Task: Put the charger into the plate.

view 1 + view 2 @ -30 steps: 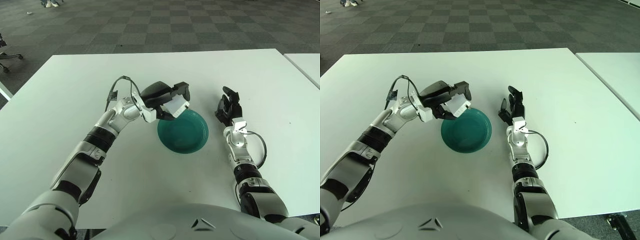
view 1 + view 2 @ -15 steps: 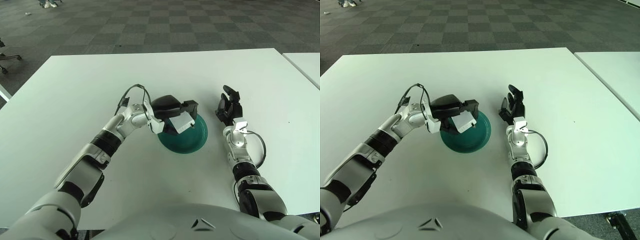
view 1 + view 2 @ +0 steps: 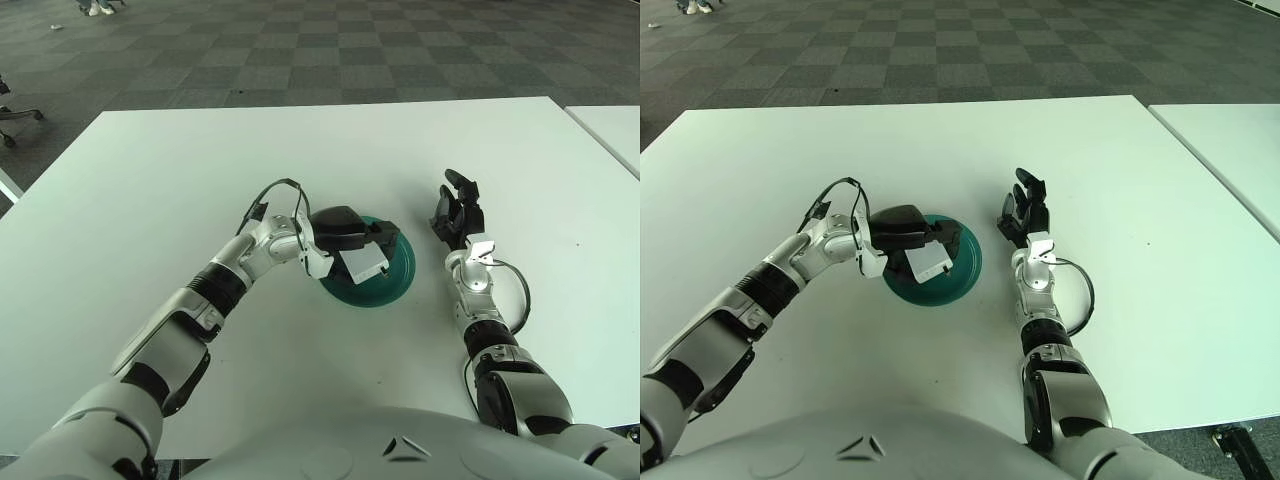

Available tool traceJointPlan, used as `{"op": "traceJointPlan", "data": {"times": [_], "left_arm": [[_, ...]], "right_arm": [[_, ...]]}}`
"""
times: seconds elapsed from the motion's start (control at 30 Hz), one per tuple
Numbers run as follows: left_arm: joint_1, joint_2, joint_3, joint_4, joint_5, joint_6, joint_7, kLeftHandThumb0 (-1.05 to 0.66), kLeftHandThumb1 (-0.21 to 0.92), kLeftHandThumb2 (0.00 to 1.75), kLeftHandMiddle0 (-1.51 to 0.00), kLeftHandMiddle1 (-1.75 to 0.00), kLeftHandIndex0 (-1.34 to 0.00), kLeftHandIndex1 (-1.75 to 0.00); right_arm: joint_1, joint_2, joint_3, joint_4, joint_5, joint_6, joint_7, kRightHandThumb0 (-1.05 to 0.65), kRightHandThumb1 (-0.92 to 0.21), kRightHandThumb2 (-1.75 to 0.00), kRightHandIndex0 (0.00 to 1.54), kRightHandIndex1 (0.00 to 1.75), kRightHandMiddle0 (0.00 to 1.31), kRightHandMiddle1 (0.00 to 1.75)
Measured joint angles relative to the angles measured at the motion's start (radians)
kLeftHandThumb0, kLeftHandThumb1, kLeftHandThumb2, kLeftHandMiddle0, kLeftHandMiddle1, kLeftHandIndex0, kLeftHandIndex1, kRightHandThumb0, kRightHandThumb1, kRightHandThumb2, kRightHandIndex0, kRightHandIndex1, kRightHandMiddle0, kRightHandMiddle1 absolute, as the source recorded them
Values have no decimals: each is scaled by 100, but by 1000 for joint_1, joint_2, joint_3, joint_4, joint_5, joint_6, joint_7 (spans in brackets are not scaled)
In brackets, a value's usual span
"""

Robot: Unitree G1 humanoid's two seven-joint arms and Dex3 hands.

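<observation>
A teal plate [image 3: 398,272] sits on the white table [image 3: 150,180] near the middle. My left hand [image 3: 350,235] is low over the plate and is shut on a white charger [image 3: 362,266], which hangs just inside the plate's bowl. The same shows in the right eye view, with the charger [image 3: 927,267] over the plate [image 3: 960,268]. The hand hides the plate's left part. My right hand [image 3: 458,212] rests on the table to the right of the plate, fingers spread and empty.
A second white table [image 3: 610,125] stands at the far right. Dark checkered carpet [image 3: 330,45] lies beyond the table's far edge.
My left hand has moved right and down with the charger, from above the plate's left rim to low inside the plate. The right hand has not moved.
</observation>
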Motion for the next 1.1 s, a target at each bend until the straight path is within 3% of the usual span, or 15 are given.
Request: {"op": "traceJointPlan", "data": {"times": [0.07, 0.13, 0.23, 0.27, 0.3, 0.37, 0.47, 0.7, 0.8, 1.1], "left_arm": [[0, -6, -3, 4, 4, 3, 0, -43, 49, 107, -88, -175, -49, -173], [0, -12, -4, 7, 6, 8, 0, -40, 63, 85, -75, -175, -44, -167], [0, -18, -4, 11, 7, 11, 0, -39, 73, 70, -55, -174, -39, -165], [0, -19, -4, 13, 7, 12, -1, -38, 80, 60, -45, -152, -36, -165], [0, -20, -4, 14, 7, 12, -3, -37, 82, 56, -42, -143, -35, -164], [0, -20, -3, 17, 6, 13, -10, -61, 88, 44, -35, -115, -23, -147], [0, -18, -3, 22, 2, 14, -23, -76, 91, 44, -27, -91, -12, -135], [-12, -11, 3, 22, -15, 11, -42, -87, 92, 53, -20, -59, -1, -115], [-14, -8, 1, 27, -12, 4, -47, -89, 92, 58, -21, -27, 0, -94], [-46, -3, -7, 74, 34, -49, -42, -94, 92, 67, -14, -7, 0, -68]], "right_arm": [[0, 0, 0, 0, 0, 0, 0, -72, -92, -84, 31, 2, 0, 76], [0, 0, 0, 0, 0, -1, 0, -72, -92, -83, 31, 2, 0, 76], [-1, 0, 1, 0, 0, 0, 0, -72, -92, -82, 31, 2, 0, 75], [-1, 0, 0, 0, 0, 0, 0, -72, -92, -80, 32, 2, 0, 73], [-1, 0, 0, 0, 0, 0, 1, -72, -92, -80, 32, 2, 0, 72], [-1, 0, 0, 0, 1, -1, 3, -73, -92, -77, 34, 3, 0, 70], [-1, 1, -2, 0, 6, -11, 10, -72, -92, -77, 39, 6, 0, 73], [-1, 1, -4, 4, 27, -35, 30, -66, -92, -76, 47, 11, 0, 85], [-1, 1, -4, 4, 33, -38, 40, -60, -92, -77, 48, 13, 0, 88], [-1, 1, 2, 3, 33, -41, 39, -56, -92, -88, 43, 11, 0, 75]]}}
